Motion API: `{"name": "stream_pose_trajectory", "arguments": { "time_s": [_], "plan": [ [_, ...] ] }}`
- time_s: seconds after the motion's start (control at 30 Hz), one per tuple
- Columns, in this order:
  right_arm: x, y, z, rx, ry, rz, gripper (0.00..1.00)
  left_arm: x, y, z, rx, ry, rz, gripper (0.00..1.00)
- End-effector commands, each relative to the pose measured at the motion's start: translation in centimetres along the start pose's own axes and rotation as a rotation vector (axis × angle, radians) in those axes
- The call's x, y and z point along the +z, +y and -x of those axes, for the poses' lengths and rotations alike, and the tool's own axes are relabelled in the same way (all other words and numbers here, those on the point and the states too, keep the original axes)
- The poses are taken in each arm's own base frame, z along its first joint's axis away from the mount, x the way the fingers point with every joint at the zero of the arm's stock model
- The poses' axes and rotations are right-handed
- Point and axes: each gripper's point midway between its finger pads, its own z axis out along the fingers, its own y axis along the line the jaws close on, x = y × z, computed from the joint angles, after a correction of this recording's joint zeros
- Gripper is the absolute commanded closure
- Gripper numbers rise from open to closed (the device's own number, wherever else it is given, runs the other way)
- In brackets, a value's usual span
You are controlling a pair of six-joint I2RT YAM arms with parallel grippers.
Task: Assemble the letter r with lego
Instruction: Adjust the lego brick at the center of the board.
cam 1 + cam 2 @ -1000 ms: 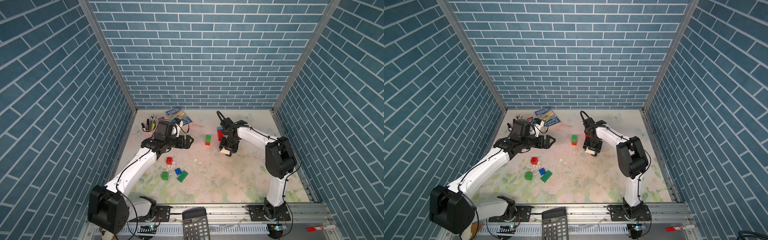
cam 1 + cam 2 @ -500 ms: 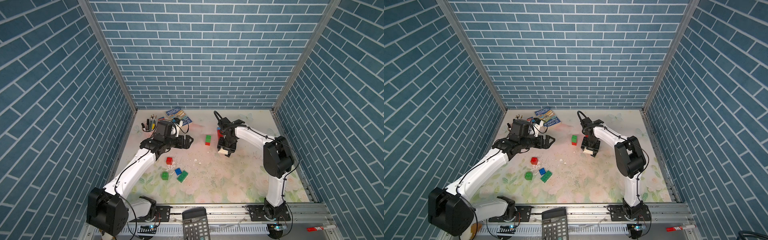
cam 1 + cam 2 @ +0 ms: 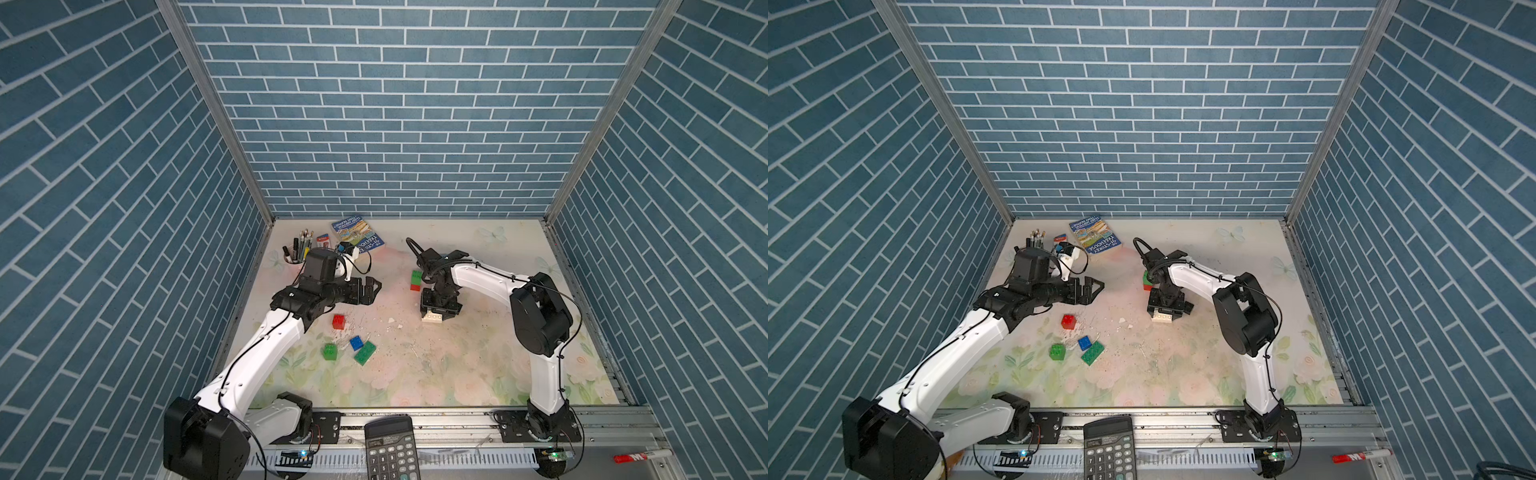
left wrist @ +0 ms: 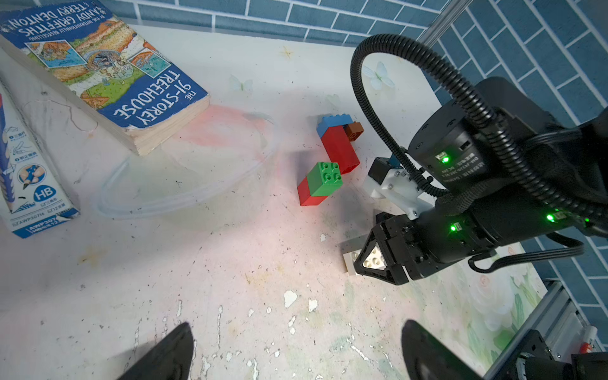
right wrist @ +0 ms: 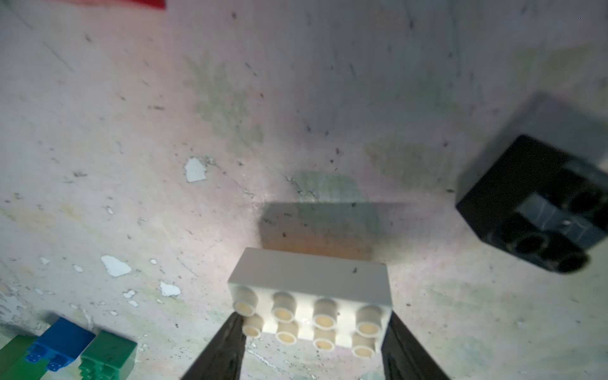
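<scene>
The right pincer (image 3: 435,309) grips the white brick (image 5: 309,279) by its short ends, low at the table (image 3: 457,374) — a green-on-red stack (image 3: 416,280) sits near. The left pincer (image 3: 371,288) hangs wide and empty above the table.

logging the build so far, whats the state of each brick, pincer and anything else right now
left pincer, open, empty
right pincer, shut on white brick
white brick, gripped at its two ends
green and red stack, joined, green on top
blue-topped stack, blue, red and brown joined
black brick, loose, studded side showing
loose red brick, studs up
book, closed
</scene>
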Motion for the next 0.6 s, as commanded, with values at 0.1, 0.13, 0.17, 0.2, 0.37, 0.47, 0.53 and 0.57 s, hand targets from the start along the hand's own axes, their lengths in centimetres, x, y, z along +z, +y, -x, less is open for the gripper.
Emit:
{"name": "stream_pose_trajectory", "arguments": {
  "time_s": [0.1,0.13,0.17,0.2,0.37,0.47,0.53,0.57],
  "plan": [
    [1.6,-0.5,-0.7,-0.017,0.039,-0.032,0.78,-0.1,0.4,-1.1,-0.016,0.021,0.006,0.0],
    [1.6,-0.5,-0.7,-0.018,0.038,-0.036,0.74,-0.1,0.5,-1.2,-0.016,0.021,0.006,0.0],
    [1.5,-0.5,-0.6,-0.018,0.034,-0.036,0.71,-0.2,0.5,-1.2,-0.017,0.02,0.006,0.0],
    [1.4,-0.5,-0.6,-0.019,0.029,-0.037,0.65,-0.2,0.4,-1.2,-0.017,0.019,0.005,0.0],
    [0.5,-0.5,-0.3,-0.022,0.003,-0.047,0.42,-0.3,0.4,-1.2,-0.015,0.018,0.005,0.0],
    [0.0,-0.5,-0.1,-0.024,-0.008,-0.059,0.38,-0.3,0.4,-1.1,-0.015,0.016,0.004,0.0],
    [-0.5,-0.4,0.0,-0.029,-0.019,-0.061,0.34,-0.3,0.3,-0.9,-0.013,0.012,0.001,0.0],
    [-0.6,-0.3,0.0,-0.03,-0.024,-0.061,0.32,-0.3,0.3,-1.0,-0.012,0.013,0.0,0.0]
  ]
}}
